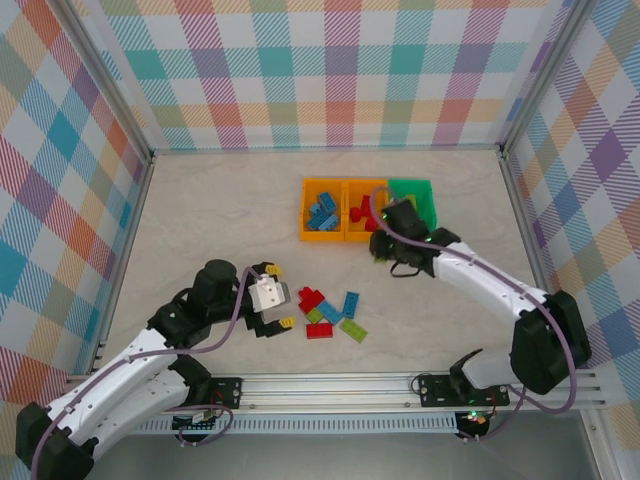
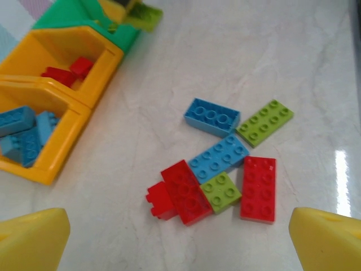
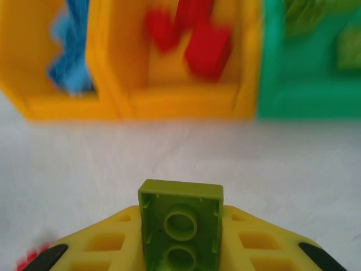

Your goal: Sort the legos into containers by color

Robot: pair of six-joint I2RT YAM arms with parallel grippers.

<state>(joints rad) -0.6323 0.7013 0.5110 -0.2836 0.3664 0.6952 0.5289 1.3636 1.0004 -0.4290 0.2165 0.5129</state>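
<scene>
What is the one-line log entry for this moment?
right gripper: shut on lime green brick, short of bins | left gripper: open above loose bricks | sorting unfinished

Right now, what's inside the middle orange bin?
Red bricks, at least two, lie piled together in the middle orange bin. Its near wall hides part of the floor in the left wrist view, so more could lie there, and an exact count cannot be told.

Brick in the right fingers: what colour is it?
Lime green. The brick shows best in the right wrist view.
</scene>
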